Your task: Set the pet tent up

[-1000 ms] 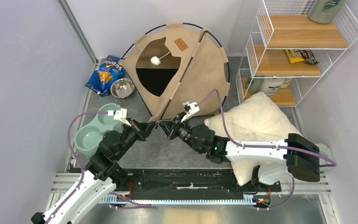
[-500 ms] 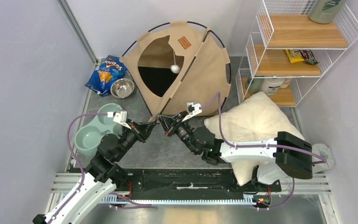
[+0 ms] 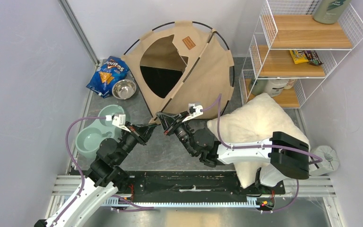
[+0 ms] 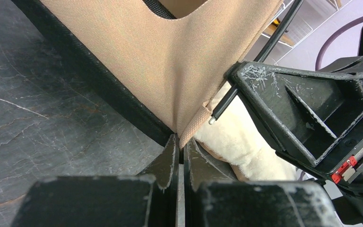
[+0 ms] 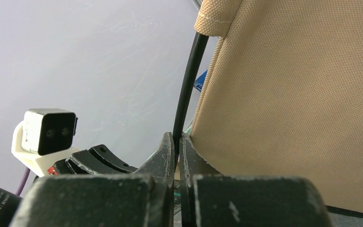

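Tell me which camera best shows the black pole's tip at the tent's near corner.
The left wrist view: the pole's metal tip sits bare just outside the pet tent's corner sleeve. The right wrist view shows only the shaft pinched in the right gripper, tip hidden. In the top view it is too small to make out.

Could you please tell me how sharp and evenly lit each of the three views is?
Top external: evenly lit and sharp, dark only inside the pet tent. Left wrist: tent weave crisp, left gripper soft close to the lens. Right wrist: weave crisp, right gripper blurred at the bottom edge.
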You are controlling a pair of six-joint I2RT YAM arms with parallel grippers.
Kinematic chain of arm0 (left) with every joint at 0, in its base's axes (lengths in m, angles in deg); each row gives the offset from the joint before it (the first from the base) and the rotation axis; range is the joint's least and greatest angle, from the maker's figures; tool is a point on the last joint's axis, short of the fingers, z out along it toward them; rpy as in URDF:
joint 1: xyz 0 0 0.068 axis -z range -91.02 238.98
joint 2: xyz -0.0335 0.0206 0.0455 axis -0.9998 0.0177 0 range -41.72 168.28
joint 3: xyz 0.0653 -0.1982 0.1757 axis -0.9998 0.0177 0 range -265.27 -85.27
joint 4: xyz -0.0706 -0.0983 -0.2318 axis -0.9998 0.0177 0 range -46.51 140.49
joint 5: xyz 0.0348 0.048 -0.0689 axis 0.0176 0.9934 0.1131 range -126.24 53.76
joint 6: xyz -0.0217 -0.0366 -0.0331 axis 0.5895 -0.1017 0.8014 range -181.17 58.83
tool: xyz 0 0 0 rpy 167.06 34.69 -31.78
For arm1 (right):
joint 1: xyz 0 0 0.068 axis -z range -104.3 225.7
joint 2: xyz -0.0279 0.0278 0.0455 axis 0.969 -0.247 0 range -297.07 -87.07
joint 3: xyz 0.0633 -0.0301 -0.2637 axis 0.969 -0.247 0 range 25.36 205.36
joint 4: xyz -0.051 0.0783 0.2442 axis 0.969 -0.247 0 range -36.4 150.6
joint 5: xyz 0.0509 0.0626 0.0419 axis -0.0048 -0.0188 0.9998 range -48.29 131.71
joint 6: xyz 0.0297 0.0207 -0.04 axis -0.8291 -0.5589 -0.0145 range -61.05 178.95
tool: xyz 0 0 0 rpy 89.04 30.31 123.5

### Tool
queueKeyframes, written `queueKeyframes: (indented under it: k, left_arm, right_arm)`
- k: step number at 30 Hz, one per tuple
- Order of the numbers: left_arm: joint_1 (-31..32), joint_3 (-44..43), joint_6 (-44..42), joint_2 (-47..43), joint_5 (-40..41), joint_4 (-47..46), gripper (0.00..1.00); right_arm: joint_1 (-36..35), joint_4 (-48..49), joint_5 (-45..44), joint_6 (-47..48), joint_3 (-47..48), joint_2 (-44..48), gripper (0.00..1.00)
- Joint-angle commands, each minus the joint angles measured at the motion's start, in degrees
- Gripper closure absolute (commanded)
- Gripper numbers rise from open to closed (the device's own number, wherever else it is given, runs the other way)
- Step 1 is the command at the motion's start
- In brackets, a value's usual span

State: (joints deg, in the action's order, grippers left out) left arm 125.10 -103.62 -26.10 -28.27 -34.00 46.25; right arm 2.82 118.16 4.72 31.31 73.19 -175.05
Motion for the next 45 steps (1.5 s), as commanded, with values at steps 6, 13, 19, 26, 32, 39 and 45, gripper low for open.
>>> queueKeyframes:
  k: [6,13,19,26,32,39,45]
  left_arm:
    - [0.2,1.0,-1.5,-0.4,1.3,5.1,0.98]
    - [0.2,1.1,-1.1,-0.1,1.7,5.3,0.98]
    - [0.2,1.0,-0.7,0.0,1.7,5.6,0.98]
    - [0.2,0.7,-0.8,0.2,2.1,5.7,0.98]
    - [0.2,0.5,-0.8,0.3,2.4,5.8,0.98]
    - [0.2,0.2,-0.7,0.5,2.6,5.8,0.98]
    - [0.2,-0.3,-0.6,1.1,2.8,5.8,0.98]
  right_arm:
    - [2.1,9.4,-10.0,4.9,7.0,-0.8,1.00]
    - [2.1,9.7,-11.8,4.8,7.6,-0.9,1.00]
    - [2.1,8.1,-14.1,5.0,7.8,-1.0,1.00]
    - [2.1,6.9,-14.7,5.0,6.4,-1.7,1.00]
    - [2.1,4.3,-14.0,3.2,4.5,0.0,1.00]
    - [2.1,1.8,-13.8,1.9,2.9,0.7,1.00]
    - [2.1,-0.9,-12.4,0.8,3.7,0.2,1.00]
